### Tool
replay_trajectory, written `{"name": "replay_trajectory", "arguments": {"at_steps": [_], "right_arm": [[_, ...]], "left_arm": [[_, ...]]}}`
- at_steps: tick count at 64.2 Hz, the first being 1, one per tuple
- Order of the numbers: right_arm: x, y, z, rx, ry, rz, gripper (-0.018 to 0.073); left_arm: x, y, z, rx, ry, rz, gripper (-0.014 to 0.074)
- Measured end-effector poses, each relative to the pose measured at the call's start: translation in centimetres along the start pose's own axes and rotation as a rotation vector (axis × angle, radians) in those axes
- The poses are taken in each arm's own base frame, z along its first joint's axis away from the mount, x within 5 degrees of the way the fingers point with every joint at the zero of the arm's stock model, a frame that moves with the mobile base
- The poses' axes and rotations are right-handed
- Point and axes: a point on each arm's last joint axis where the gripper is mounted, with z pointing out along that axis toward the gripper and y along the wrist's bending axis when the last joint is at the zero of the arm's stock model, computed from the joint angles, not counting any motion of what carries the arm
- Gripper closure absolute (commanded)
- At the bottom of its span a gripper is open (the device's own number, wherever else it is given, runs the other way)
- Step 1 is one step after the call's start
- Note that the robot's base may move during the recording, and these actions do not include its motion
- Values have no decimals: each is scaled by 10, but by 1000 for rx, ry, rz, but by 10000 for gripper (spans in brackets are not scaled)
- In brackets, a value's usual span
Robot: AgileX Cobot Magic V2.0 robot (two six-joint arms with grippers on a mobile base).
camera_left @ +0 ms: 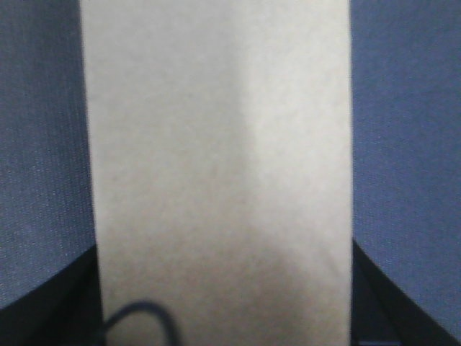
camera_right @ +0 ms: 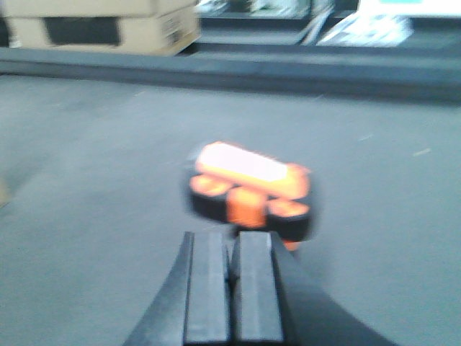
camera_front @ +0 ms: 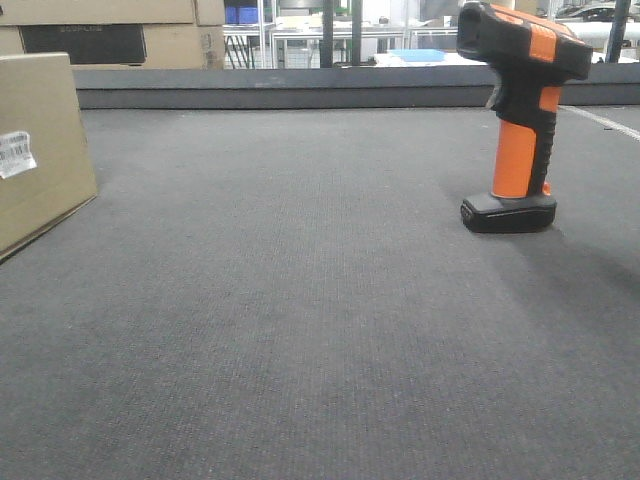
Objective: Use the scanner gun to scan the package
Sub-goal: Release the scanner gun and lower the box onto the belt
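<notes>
Orange and black, the scanner gun stands upright on its flat base at the right of the grey mat, well apart from the package, which sits at the left edge with its white barcode label showing. We see the right gripper with its 2 fingers pressed together, just in front of the scanner. Cardboard fills the left wrist view; we cannot tell the left gripper's state.

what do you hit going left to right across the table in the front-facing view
package at the left edge, with its white barcode label facing the camera → a wide stretch of bare grey mat → scanner gun standing upright on its black base at the right
</notes>
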Motion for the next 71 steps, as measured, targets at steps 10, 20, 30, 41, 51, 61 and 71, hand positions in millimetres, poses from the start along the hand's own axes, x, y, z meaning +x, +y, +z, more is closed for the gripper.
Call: {"name": "replay_trajectory", "arguments": {"at_steps": [10, 20, 30, 41, 51, 61, 71], "right_arm": [[-12, -15, -15, 91, 48, -64, 713], [-24, -25, -24, 160, 87, -99, 713], [-26, -25, -26, 165, 103, -104, 713], [-25, -25, -26, 161, 124, -105, 713], [-25, -24, -31, 158, 124, -105, 713], [-25, -22, -39, 155, 108, -108, 713], [-15, -20, -49, 156, 98, -110, 713]], "left_arm": [[-1, 0, 2, -2, 4, 1, 588], [-1, 0, 2, -2, 2, 1, 281], [-1, 0, 2, -3, 0, 0, 22], [1, 0, -8, -7, -24, 0, -13], [11, -3, -43, -18, -114, 4, -2], [37, -8, -95, -36, -245, 11, 125], [84, -13, -122, -66, -317, 17, 428]]}}
